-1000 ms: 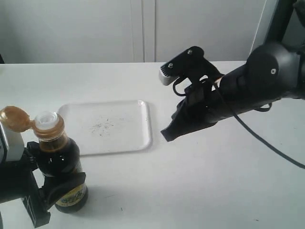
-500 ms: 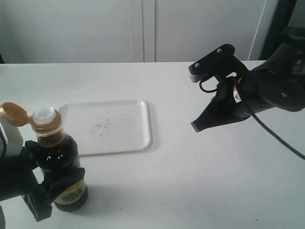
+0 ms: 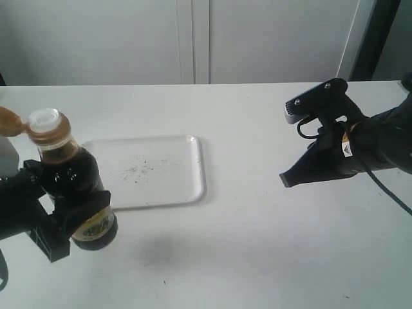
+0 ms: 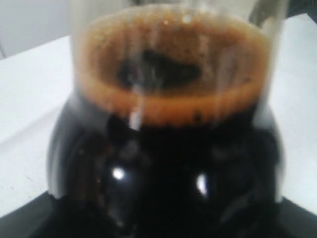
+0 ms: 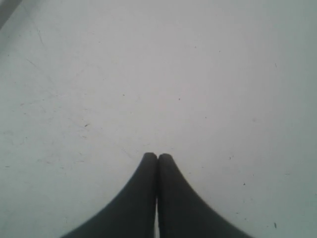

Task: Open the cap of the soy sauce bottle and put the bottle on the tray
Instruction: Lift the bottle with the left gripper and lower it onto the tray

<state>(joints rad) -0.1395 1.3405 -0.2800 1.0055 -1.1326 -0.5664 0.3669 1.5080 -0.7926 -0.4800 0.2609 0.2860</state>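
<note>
The soy sauce bottle (image 3: 71, 187) hangs above the table at the left, lifted clear with a shadow beneath it, and my left gripper (image 3: 67, 222) is shut on its lower body. Its gold-brown cap (image 3: 8, 121) is flipped open to the left, baring the white spout (image 3: 44, 118). The left wrist view is filled by the bottle (image 4: 168, 148), dark liquid with a foamy brown ring. The white tray (image 3: 167, 183) lies just right of the bottle, with dark specks in its middle. My right gripper (image 3: 288, 179) hovers far right, shut with nothing in it (image 5: 157, 156).
The white table (image 3: 257, 257) runs under everything. A pale wall or cabinet front (image 3: 193, 38) stands behind its far edge. The right arm's dark body (image 3: 373, 145) hangs over the table's right side.
The left gripper has lifted the bottle off the table and carried it upward. The right arm has drawn back to the right, away from the tray.
</note>
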